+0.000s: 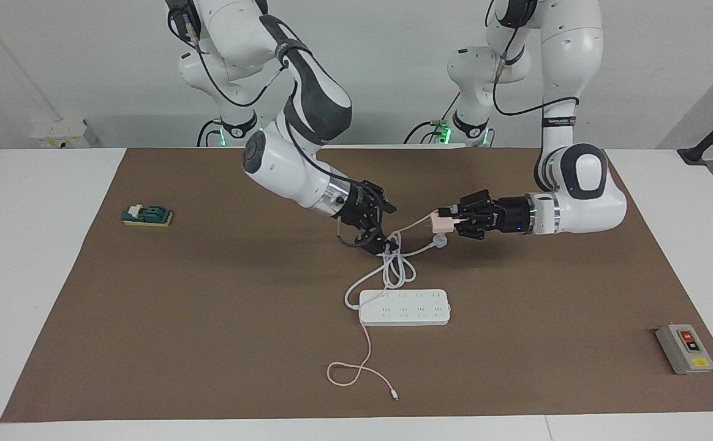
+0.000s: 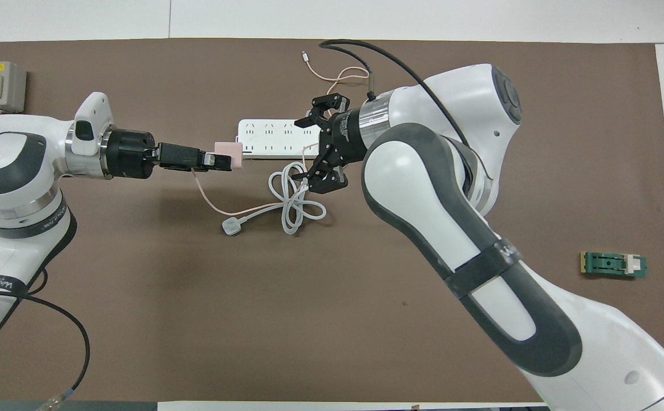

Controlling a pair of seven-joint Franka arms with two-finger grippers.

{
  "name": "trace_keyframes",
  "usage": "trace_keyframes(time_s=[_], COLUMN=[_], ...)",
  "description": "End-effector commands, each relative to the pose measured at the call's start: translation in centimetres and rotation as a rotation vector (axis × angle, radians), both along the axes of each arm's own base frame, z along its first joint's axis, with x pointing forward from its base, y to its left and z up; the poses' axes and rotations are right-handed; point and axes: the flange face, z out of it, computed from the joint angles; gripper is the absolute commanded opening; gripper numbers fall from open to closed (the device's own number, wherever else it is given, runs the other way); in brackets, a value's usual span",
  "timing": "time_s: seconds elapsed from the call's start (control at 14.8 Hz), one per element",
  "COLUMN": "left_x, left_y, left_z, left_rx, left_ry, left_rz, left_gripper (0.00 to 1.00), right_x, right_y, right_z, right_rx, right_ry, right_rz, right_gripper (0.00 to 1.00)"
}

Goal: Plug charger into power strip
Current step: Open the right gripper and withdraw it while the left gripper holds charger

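Note:
The pale pink charger [image 1: 440, 222] [image 2: 230, 153] hangs in the air with my left gripper [image 1: 451, 219] [image 2: 222, 161] shut on it, over the white three-pin plug [image 1: 439, 241]. Its thin pink cable [image 1: 350, 373] [image 2: 337, 74] drops past the right gripper, crosses one end of the power strip and loops on the mat. The white power strip [image 1: 405, 306] [image 2: 269, 137] lies flat on the mat, and its thick coiled cord [image 1: 396, 269] [image 2: 292, 200] lies nearer to the robots. My right gripper [image 1: 390, 226] [image 2: 312, 145] is open high over that coil, holding nothing.
A grey box with red and yellow buttons [image 1: 684, 348] [image 2: 2, 85] sits at the left arm's end of the brown mat. A small green and white block [image 1: 147, 215] [image 2: 613, 264] lies at the right arm's end.

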Motion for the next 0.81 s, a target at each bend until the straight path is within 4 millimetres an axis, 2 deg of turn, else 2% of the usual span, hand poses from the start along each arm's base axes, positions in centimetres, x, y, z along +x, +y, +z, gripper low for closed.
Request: trace_keyframes(time_s=[0.0, 0.07, 0.2, 0.47, 0.74], left_x=[0.9, 1.5, 2.4, 3.4, 3.5], left_y=[0.9, 2.1, 2.8, 3.2, 0.4], left_z=[2.1, 2.3, 3.3, 5.6, 5.5], left_rx=[0.101, 0.162, 0.25, 0.467, 0.648], left_ry=[-0.085, -0.113, -0.18, -0.318, -0.428], left_rz=[-0.056, -0.076, -0.121, -0.161, -0.252], left_gripper=[0.0, 0.0, 0.0, 0.0, 0.0], right_x=[1.2, 1.8, 2.5, 2.0, 0.7], right_y=[-4.3, -6.4, -9.9, -14.5, -19.4], right_z=[2.2, 2.8, 3.9, 6.3, 8.5], right_rx=[0.008, 0.005, -0.048, -0.186, -0.282], right_ry=[0.006, 0.002, -0.031, -0.153, -0.29], right_rz=[-0.045, -0.06, -0.052, 0.116, 0.363], right_gripper=[1.0, 1.0, 1.0, 1.0, 1.0])
